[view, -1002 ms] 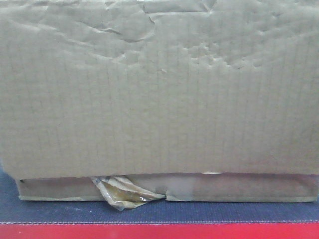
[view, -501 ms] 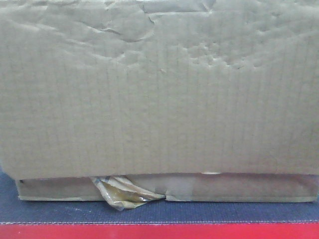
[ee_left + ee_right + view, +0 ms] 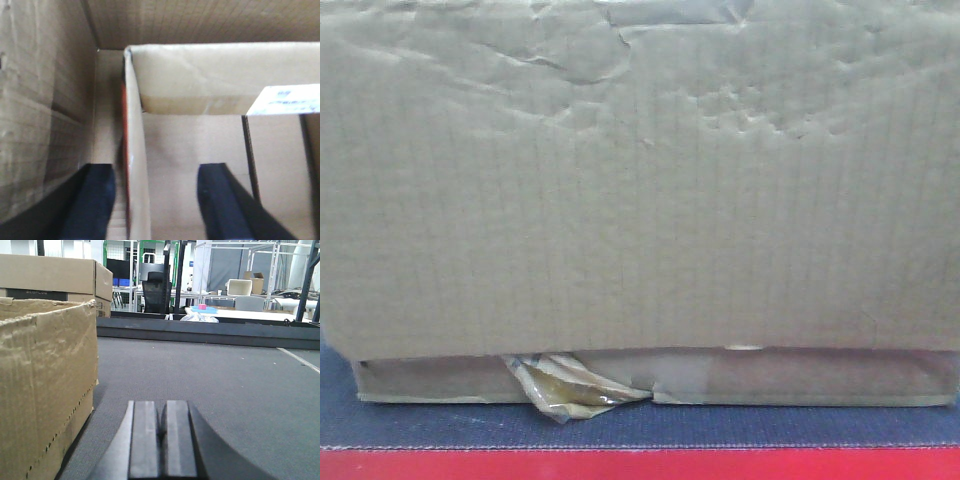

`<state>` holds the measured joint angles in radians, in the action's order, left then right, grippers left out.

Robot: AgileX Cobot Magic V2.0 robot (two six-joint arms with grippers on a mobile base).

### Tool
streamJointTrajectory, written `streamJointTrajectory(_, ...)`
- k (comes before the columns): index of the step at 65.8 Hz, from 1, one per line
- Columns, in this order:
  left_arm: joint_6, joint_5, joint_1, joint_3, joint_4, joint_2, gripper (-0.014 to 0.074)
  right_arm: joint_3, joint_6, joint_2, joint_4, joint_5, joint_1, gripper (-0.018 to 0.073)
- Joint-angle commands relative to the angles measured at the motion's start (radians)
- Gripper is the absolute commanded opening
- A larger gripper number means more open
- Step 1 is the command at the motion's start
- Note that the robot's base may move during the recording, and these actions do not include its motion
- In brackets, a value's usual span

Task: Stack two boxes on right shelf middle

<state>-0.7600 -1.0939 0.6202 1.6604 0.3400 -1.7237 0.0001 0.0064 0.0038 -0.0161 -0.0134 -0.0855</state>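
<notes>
In the front view the tall cardboard box (image 3: 640,180), its face dented and uneven, fills most of the frame. It rests on the thin flat box (image 3: 800,376), from which a glossy tape scrap (image 3: 565,388) sticks out. My left gripper (image 3: 157,200) is open, its dark fingers (image 3: 95,200) standing either side of an upright cardboard box wall (image 3: 135,150) without touching it. My right gripper (image 3: 155,440) is shut on nothing, low over the dark deck, to the right of a ragged-edged cardboard box (image 3: 45,385). The right shelf middle is out of view.
The boxes stand on a dark grey textured deck (image 3: 640,425) with a red rim (image 3: 640,465). In the right wrist view a second carton (image 3: 55,275) stands behind the ragged box. Beyond the deck's far edge are a black chair (image 3: 154,287) and tables.
</notes>
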Motion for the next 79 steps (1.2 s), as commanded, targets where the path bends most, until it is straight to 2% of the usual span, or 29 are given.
streamJointTrajectory(1,-0.001,-0.002,0.003,0.037,-0.005,0.020,0.0334,0.000,-0.006,-0.004,0.003,-0.017,-0.004,-0.0162)
streamJointTrajectory(9,0.001,-0.036,0.003,0.103,0.002,0.047,0.0340,0.000,-0.006,-0.004,0.003,-0.017,-0.004,-0.0162)
streamJointTrajectory(15,0.045,-0.075,0.003,0.161,0.022,0.072,0.0340,0.000,-0.006,-0.004,0.003,-0.017,-0.004,-0.0162)
streamJointTrajectory(20,0.057,-0.127,0.003,0.193,0.081,0.084,0.0340,0.000,-0.006,-0.004,0.003,-0.017,-0.004,-0.0162)
streamJointTrajectory(26,0.083,-0.127,-0.008,0.198,0.146,0.086,0.0340,0.000,-0.006,-0.004,0.003,-0.017,-0.004,-0.0162)
streamJointTrajectory(36,0.153,-0.127,-0.072,0.174,0.011,0.089,0.0340,0.000,-0.006,-0.004,0.003,-0.017,-0.004,-0.0162)
streamJointTrajectory(52,0.178,-0.127,-0.149,0.093,-0.010,0.089,0.0340,0.000,-0.006,-0.004,0.003,-0.017,-0.004,-0.0162)
streamJointTrajectory(79,0.185,-0.127,-0.149,-0.053,-0.067,0.089,0.0340,0.000,-0.006,-0.004,0.003,-0.017,-0.004,-0.0162)
